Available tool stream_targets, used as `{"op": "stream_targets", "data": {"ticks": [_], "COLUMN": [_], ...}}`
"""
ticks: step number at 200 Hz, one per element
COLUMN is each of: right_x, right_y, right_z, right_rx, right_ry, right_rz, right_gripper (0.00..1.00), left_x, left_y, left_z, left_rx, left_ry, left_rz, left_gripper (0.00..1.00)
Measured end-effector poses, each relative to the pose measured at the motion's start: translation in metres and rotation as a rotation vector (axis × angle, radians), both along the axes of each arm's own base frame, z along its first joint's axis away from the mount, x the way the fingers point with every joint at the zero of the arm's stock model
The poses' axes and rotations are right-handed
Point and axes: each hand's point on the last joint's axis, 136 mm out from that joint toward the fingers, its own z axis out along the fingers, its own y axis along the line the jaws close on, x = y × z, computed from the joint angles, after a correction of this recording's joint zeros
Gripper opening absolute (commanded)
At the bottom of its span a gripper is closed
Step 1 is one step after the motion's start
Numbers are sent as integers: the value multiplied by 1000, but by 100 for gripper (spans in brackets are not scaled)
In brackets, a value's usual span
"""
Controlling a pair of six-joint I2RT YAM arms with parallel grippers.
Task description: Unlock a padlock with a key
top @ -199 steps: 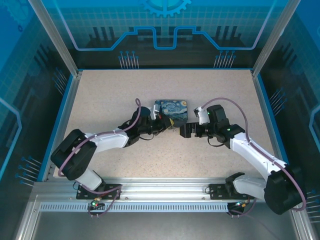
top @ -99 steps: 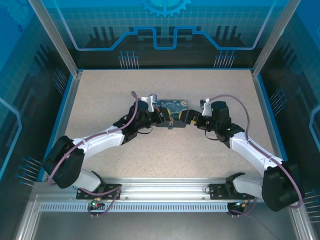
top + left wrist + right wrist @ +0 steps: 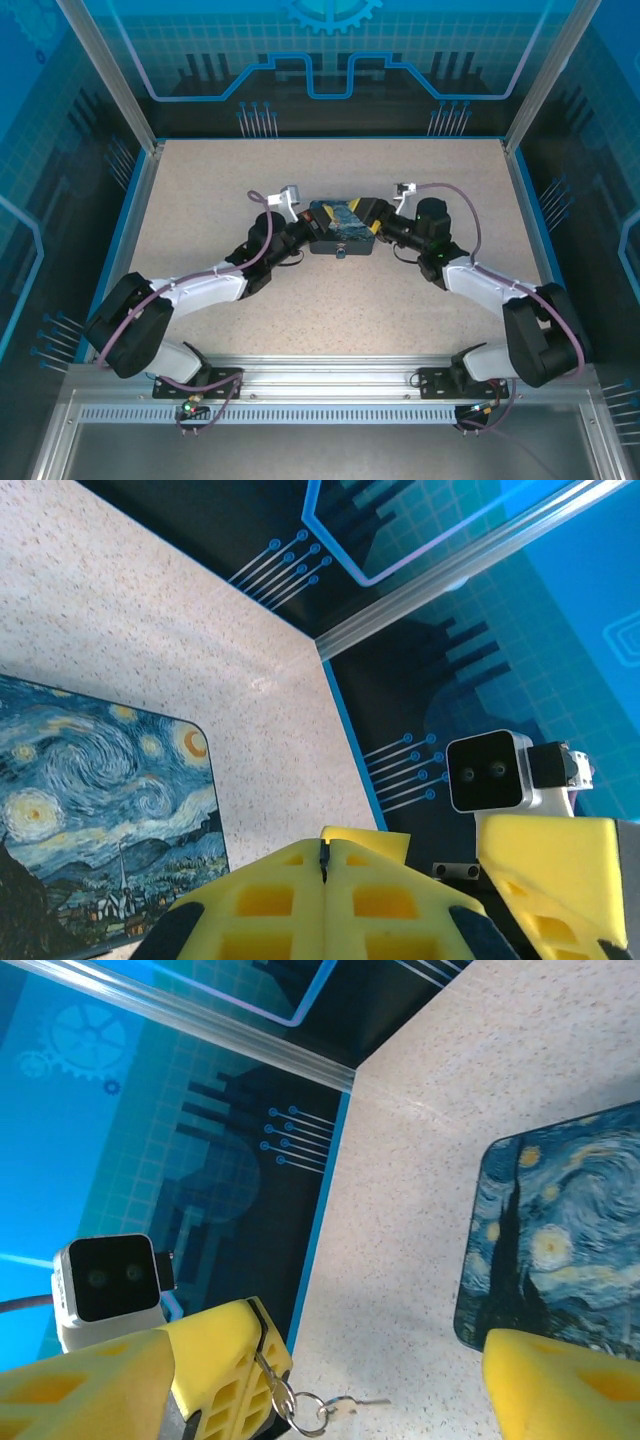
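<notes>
Top external view: over the speckled beige table point(image 3: 440, 290), both arms meet high above the rectangular tin printed with a blue-and-yellow swirling painting point(image 3: 335, 218). Left gripper point(image 3: 324, 858), jaws pressed together, pinches a thin silver key. A small key on silver rings point(image 3: 298, 1408) dangles beneath. Right gripper point(image 3: 328, 1350) stands wide around them. Likely faults: its jaws clamp the left fingers, or the loose key swings clear.

Swirly painted tin point(image 3: 340, 222) on speckled table point(image 3: 200, 190)
</notes>
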Motion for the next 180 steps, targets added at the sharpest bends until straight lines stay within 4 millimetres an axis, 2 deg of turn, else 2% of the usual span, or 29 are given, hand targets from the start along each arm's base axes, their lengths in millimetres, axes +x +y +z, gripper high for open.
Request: {"op": "stream_targets", "data": {"ticks": [49, 70, 105, 180], "right_x": [5, 5, 5, 0], "right_y": [22, 33, 44, 51], "right_z": [2, 3, 7, 17], "right_rx": [65, 87, 114, 138], "right_ry": [-33, -41, -53, -78], "right_rz": [40, 62, 91, 119], "right_gripper": [50, 45, 40, 33], "left_x": [4, 5, 6, 9], "left_y": [10, 12, 14, 16], "left_z": [9, 16, 23, 27], "left_rx": [-100, -142, -177, -191], "left_ry": [-11, -21, -32, -50], "left_rz": [67, 80, 94, 109], "left_gripper": [0, 0, 0, 0]}}
